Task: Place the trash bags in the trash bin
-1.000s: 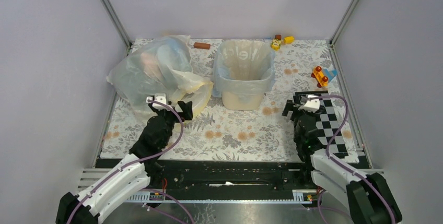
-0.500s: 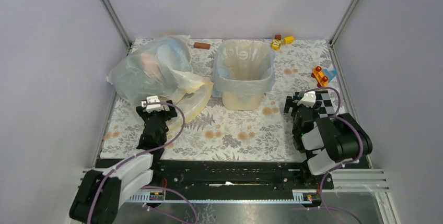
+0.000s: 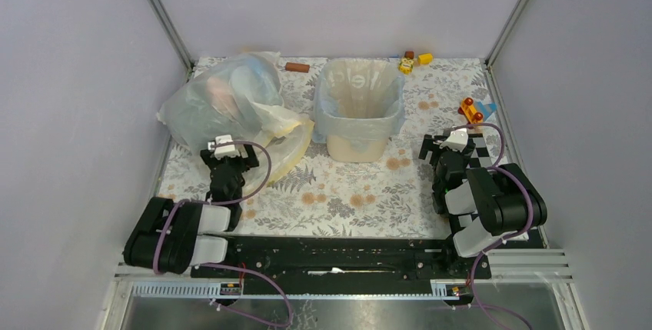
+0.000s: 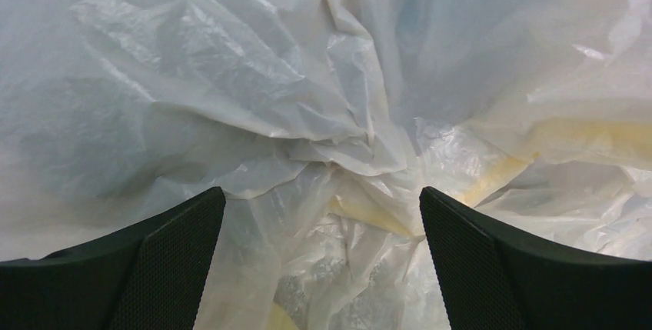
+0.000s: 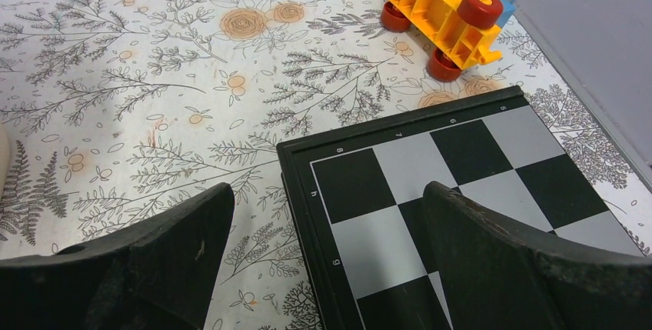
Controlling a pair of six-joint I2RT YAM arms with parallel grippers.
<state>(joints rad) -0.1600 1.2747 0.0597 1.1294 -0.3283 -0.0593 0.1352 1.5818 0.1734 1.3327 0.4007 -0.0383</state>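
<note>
The cream-beige trash bin (image 3: 356, 146) stands upright at the middle back of the table. The pale blue trash bag (image 3: 332, 125) lines it, with its edge folded out over the rim and hanging down the sides. My left gripper (image 3: 226, 153) is open and empty, low at the near left, just in front of the bulky clear bag. In the left wrist view my left gripper (image 4: 319, 199) faces only crinkled whitish and yellowish plastic. My right gripper (image 3: 449, 145) is open and empty at the near right. In the right wrist view my right gripper (image 5: 327, 191) hovers over the checkerboard's left edge.
A bulky clear whitish bag (image 3: 227, 99) and a pale yellow bag (image 3: 291, 144) lie left of the bin. A checkerboard (image 3: 492, 162) lies at the right, also in the right wrist view (image 5: 430, 191). An orange toy cart (image 3: 470, 111), small yellow toys (image 3: 412, 61) and a brown cylinder (image 3: 297, 67) sit near the back.
Both arms have folded back toward their bases. The left gripper has drawn left and away from the yellow bag. The bin and the bags have not moved.
</note>
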